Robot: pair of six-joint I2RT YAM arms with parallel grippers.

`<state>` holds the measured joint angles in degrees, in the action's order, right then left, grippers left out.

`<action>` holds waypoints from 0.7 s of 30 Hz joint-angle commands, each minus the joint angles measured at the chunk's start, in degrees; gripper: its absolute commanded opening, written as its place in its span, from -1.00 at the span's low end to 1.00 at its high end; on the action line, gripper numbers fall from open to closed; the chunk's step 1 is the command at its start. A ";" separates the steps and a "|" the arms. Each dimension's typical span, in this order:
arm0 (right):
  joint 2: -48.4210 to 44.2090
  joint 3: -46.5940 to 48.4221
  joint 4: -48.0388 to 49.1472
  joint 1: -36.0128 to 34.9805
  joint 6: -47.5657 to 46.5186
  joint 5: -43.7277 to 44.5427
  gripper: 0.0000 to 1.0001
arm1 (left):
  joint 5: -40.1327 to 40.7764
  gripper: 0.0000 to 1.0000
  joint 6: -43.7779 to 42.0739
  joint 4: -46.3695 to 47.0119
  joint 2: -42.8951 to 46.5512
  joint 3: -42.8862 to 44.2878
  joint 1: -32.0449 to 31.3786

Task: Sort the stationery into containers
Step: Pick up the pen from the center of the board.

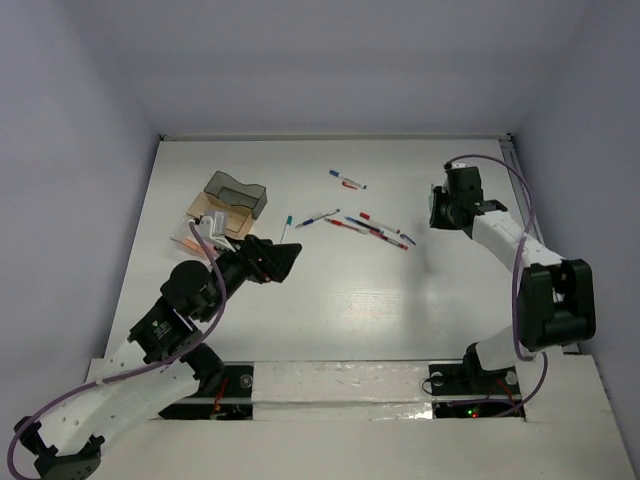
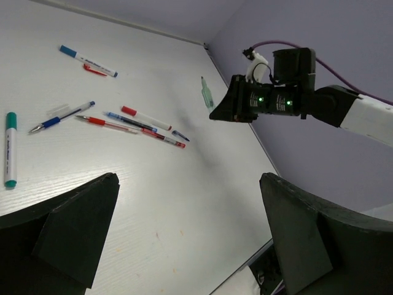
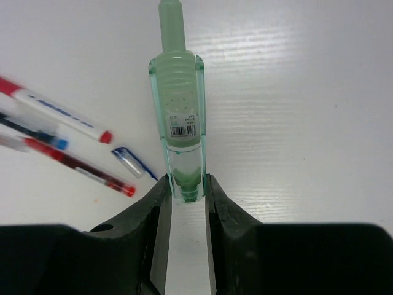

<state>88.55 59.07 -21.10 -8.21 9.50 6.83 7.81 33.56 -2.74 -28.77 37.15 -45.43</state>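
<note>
My right gripper (image 3: 186,182) is shut on the near end of a pale green translucent pen-like tube (image 3: 178,104), which points away from it over the table; the tube (image 2: 207,93) also shows in the left wrist view. Several pens (image 1: 375,228) lie in a loose cluster at mid-table, with a blue-capped marker (image 1: 346,180) behind them and a teal-capped one (image 1: 286,222) to their left. The containers, a smoky grey tray (image 1: 237,193) and clear trays (image 1: 215,218), stand at the left. My left gripper (image 1: 285,258) is open and empty beside them, its fingers (image 2: 86,215) spread wide.
A loose blue pen cap (image 3: 127,161) lies just left of the right gripper's fingers, beside a red pen (image 3: 80,169). The purple cable (image 1: 520,200) loops over the right arm. Walls close the table at the back and on both sides.
</note>
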 commanded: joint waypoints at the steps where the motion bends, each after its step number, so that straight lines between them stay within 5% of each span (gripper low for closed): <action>1: -5.75 -0.88 4.31 -0.14 1.57 -4.36 -0.86 | -2.62 0.98 0.72 6.60 -1.36 -1.28 -0.19; 10: -16.30 -6.24 9.23 -14.89 5.09 -11.58 -0.89 | -5.88 0.98 4.66 18.20 -11.28 -6.29 -0.19; 15: -17.19 -8.00 12.75 -23.50 7.20 -13.60 -0.90 | -4.65 0.06 6.08 25.75 -15.78 -7.79 -0.19; 18: -17.01 -8.53 14.42 -25.97 8.17 -14.56 -0.91 | -3.86 -0.19 7.13 28.83 -19.47 -7.97 -0.19; 21: -16.92 -9.49 16.70 -28.53 9.04 -15.79 -0.93 | -2.20 -0.23 7.13 31.38 -23.77 -7.88 -0.19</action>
<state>72.73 50.30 -10.98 -34.96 16.80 -6.76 3.81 39.77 20.58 -50.17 29.47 -45.43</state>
